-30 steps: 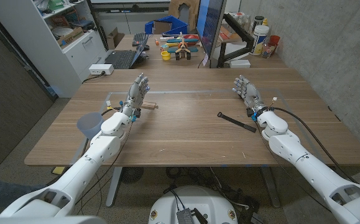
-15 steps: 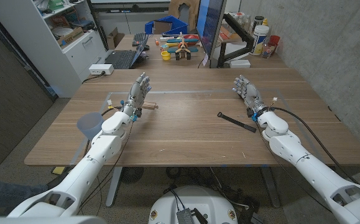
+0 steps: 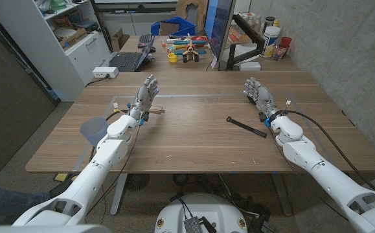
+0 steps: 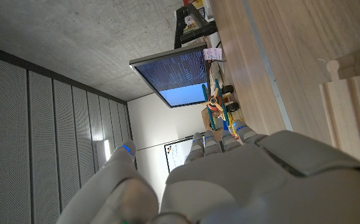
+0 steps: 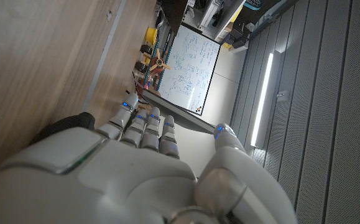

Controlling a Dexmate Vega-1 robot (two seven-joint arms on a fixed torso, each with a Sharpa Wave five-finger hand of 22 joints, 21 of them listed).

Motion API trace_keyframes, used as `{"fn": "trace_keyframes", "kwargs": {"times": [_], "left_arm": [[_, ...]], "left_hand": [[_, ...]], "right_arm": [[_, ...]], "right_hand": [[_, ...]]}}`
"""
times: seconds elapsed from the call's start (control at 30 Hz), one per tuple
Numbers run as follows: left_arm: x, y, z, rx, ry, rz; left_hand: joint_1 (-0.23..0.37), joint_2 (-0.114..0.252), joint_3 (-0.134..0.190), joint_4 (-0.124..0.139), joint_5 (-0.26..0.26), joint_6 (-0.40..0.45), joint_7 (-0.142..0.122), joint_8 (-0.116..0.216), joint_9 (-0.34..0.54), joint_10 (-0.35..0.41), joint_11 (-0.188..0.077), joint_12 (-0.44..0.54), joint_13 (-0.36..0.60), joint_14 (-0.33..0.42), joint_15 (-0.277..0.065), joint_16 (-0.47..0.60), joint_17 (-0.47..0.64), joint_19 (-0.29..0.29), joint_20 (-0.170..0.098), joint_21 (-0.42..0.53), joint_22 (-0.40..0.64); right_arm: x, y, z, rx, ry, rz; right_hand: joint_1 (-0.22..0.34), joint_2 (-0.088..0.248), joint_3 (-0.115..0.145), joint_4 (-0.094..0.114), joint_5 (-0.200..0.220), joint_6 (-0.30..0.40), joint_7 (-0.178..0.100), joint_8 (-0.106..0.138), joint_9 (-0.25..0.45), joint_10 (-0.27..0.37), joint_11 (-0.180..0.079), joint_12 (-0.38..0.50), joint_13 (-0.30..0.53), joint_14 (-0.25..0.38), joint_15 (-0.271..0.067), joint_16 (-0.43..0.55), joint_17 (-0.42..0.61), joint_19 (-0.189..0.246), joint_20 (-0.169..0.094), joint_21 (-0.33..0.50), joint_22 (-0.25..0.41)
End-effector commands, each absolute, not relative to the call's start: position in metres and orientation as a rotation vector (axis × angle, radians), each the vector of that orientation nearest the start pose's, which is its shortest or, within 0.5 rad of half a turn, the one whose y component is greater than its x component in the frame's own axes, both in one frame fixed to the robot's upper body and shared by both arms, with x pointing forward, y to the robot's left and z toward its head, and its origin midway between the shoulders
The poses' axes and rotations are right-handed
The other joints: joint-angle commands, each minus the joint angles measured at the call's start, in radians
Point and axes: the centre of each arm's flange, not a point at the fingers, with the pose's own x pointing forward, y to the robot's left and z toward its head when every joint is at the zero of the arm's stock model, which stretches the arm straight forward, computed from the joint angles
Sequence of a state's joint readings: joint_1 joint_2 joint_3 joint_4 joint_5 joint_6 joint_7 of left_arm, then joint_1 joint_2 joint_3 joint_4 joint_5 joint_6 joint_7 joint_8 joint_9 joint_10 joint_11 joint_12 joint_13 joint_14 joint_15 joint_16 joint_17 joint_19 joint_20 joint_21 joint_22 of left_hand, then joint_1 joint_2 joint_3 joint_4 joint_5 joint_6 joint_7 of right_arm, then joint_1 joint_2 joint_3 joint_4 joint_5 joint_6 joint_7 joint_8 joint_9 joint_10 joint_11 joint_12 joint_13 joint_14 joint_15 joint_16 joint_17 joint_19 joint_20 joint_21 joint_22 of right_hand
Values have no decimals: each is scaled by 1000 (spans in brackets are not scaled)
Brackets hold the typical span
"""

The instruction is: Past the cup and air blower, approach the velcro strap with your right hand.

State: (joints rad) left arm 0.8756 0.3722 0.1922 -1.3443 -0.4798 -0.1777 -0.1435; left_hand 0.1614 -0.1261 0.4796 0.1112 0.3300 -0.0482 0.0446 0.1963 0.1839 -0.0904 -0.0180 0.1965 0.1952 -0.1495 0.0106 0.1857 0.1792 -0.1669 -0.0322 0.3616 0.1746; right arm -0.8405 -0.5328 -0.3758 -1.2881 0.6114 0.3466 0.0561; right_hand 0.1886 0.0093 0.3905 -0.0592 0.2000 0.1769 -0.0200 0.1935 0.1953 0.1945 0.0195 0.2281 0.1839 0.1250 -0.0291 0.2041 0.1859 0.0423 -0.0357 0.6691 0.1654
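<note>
Wooden bench [image 3: 193,145] on a grey floor, bare concrete wall [image 3: 342,45] to one side, white shelving unit [image 3: 70,39] opposite, second desk [image 3: 174,55] behind with a laptop [image 3: 127,61], lit monitor [image 3: 219,29], blue bin [image 3: 173,28], bottles [image 3: 272,29]

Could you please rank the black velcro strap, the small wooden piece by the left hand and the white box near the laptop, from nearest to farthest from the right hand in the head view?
1. Velcro strap, just left of the right hand.
2. Wooden piece, across the table beside the left hand.
3. White box, far-left table edge.

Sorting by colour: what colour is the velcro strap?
Black; the velcro strap shows best in the head view.
</note>
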Motion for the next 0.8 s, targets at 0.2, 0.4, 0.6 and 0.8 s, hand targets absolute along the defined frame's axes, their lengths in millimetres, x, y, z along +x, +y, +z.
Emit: {"fn": "trace_keyframes", "kwargs": {"times": [0.2,0.4,0.6,0.8], "left_arm": [[648,278,-18,-16,-589,-242],[646,278,-19,-19,-588,-238],[645,278,-21,-14,-582,-234],[641,278,-17,4,-588,-231]], "left_hand": [[9,3,-5,-4,8,3,1,6,6,-2,1,8,1,-5,-1,4,3,-72,-18,-7,2],[9,4,-7,-4,8,5,2,7,6,-3,0,8,0,-4,-2,4,3,-73,-17,-9,2],[10,5,-8,-4,9,8,3,8,6,-1,2,9,0,-2,-2,5,3,-71,-16,-11,2],[10,5,-10,-5,10,11,5,8,6,-1,0,9,0,-3,-2,4,3,-72,-14,-14,2]], "right_arm": [[648,-302,-17,-77,-701,225],[647,-306,-14,-101,-727,215],[645,-311,-8,-153,-721,204],[645,-315,-5,-166,-725,193]], "right_hand": [[-7,-4,-4,-4,6,-2,-15,-1,0,2,-13,-7,1,10,-13,0,1,13,-35,-7,1],[-4,19,4,-4,14,-30,-44,-8,1,9,-36,-7,1,30,-30,3,0,40,-43,-19,1],[5,36,13,-8,18,-61,-50,-13,1,20,-45,-4,1,39,-40,1,-2,53,-49,-28,1],[4,33,12,-10,18,-60,-53,-9,2,29,-47,-2,1,43,-42,1,-3,57,-48,-32,1]]}}
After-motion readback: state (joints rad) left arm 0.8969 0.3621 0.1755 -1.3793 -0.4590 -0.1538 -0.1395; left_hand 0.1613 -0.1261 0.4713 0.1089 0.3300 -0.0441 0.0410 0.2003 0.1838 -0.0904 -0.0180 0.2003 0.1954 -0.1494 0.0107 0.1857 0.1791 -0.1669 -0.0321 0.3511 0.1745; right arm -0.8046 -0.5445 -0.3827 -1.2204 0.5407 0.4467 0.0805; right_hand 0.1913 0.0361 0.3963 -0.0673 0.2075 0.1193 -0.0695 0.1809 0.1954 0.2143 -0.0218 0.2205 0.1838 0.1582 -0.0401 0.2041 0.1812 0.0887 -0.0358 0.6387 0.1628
